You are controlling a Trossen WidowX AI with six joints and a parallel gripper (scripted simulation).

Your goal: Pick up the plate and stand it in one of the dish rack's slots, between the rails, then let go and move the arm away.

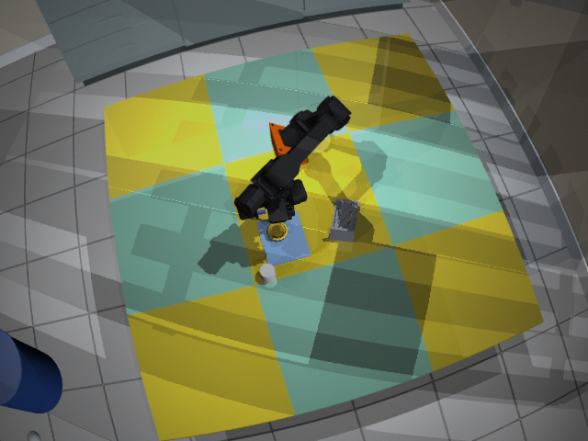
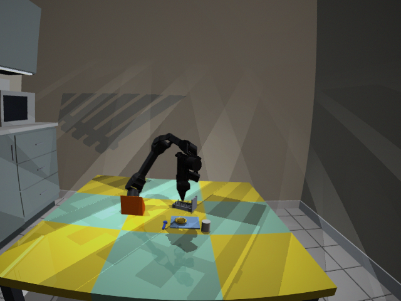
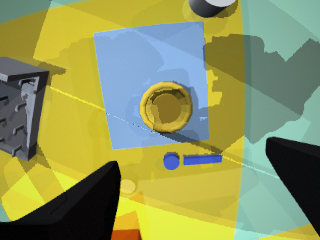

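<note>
The yellow round plate (image 1: 277, 231) (image 2: 180, 221) (image 3: 166, 107) lies flat on the blue square mat (image 1: 295, 247) (image 2: 193, 224) (image 3: 120, 52), near one edge of it. The grey dish rack (image 1: 342, 234) (image 2: 194, 204) (image 3: 20, 68) stands apart from the mat, with small upright rails and a taller wall at one end. No plate is in its visible slots. My gripper (image 1: 280, 220) (image 2: 182, 199) (image 3: 194, 158) is open and empty, pointing down, well above the table and close to the plate's side of the mat. In the wrist view the plate lies ahead of the fingertips.
A blue spoon-like piece (image 1: 260, 211) (image 2: 164, 224) (image 3: 202, 160) lies beside the mat on the arm base's side. A grey-white cylinder (image 1: 267, 274) (image 2: 205, 226) (image 3: 206, 8) stands past the mat's opposite edge. An orange block (image 1: 277, 137) (image 2: 131, 205) (image 3: 126, 235) is at the arm's base.
</note>
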